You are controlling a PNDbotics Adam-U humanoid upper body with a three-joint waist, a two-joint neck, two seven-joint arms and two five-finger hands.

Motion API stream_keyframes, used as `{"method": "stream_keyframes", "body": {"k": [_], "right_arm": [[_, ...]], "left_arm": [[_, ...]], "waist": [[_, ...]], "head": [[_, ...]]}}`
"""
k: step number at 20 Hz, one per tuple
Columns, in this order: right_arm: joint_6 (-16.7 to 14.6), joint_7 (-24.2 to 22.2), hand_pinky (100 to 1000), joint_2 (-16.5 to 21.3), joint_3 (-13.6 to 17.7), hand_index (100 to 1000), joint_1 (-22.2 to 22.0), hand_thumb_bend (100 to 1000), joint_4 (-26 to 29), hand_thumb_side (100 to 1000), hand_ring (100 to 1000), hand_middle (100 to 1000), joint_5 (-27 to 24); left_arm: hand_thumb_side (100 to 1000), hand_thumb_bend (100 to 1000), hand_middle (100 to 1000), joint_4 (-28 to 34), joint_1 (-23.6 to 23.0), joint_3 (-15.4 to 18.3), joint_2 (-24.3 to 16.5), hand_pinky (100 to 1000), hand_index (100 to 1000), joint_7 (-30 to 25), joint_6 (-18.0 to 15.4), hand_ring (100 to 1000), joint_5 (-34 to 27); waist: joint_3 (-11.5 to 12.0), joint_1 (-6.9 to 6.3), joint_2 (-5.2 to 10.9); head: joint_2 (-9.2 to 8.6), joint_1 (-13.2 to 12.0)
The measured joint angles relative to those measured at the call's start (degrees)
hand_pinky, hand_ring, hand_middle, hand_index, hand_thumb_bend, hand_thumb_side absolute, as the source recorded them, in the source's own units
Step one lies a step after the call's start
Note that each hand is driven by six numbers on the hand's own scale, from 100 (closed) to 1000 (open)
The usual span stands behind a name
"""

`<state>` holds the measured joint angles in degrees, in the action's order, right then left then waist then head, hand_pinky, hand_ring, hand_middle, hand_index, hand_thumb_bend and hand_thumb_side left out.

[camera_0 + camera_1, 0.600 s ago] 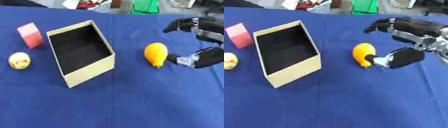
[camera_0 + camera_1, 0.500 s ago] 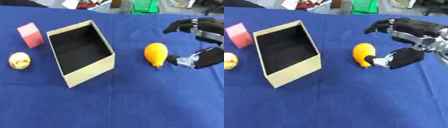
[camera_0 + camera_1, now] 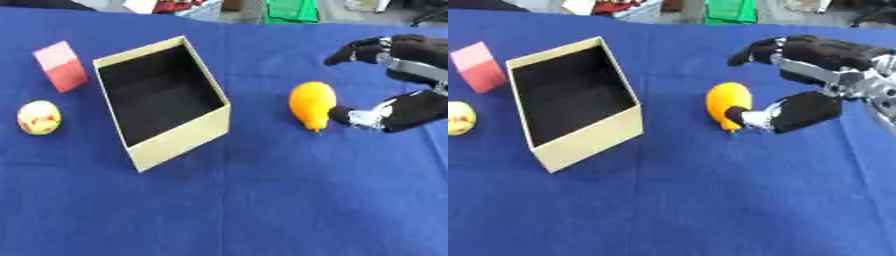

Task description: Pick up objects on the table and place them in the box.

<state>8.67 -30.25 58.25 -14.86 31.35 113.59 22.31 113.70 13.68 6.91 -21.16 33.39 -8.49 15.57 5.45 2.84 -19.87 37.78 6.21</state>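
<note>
- My right hand (image 3: 807,75) comes in from the right edge; its wrist and arm are cut off there in the left eye view, and the right eye view shows only a little more, a silver joint.
- My left hand shows in neither view.
- My thumb (image 3: 750,117) reaches toward the orange fruit (image 3: 728,102) from its right side, the tip at the fruit's lower right. I cannot tell whether it touches the skin or stops just short.
- My fingers (image 3: 754,50) hang curved above and behind the fruit, apart from it, with blue cloth showing between them and the fruit's top.
- So the hand is spread in a wide, released claw around the fruit's right side, grasping nothing.
- The fruit lies on the blue table (image 3: 262,210), its narrow tip pointing toward the near edge, to the right of the box (image 3: 162,102) and apart from it.
- The box is tan outside and dark inside, open at the top, sitting askew; nothing is visible in it.
- Left of the box, a pink block (image 3: 61,66) stands toward the far side.
- A round yellow thing with red marks (image 3: 38,117) lies nearer me; I cannot make out what it is.
</note>
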Motion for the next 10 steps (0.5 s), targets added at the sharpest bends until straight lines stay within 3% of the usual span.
{"method": "stream_keyframes", "body": {"k": [10], "right_arm": [[0.09,-0.18,983,-0.82,-0.34,973,1.02,387,-2.47,807,1000,877,1.26]], "left_arm": [[1000,393,663,0.0,0.14,-0.28,0.22,481,826,-0.02,-0.01,719,0.0]], "waist": [[-0.37,-0.73,-1.65]], "head": [[-0.02,0.49]]}}
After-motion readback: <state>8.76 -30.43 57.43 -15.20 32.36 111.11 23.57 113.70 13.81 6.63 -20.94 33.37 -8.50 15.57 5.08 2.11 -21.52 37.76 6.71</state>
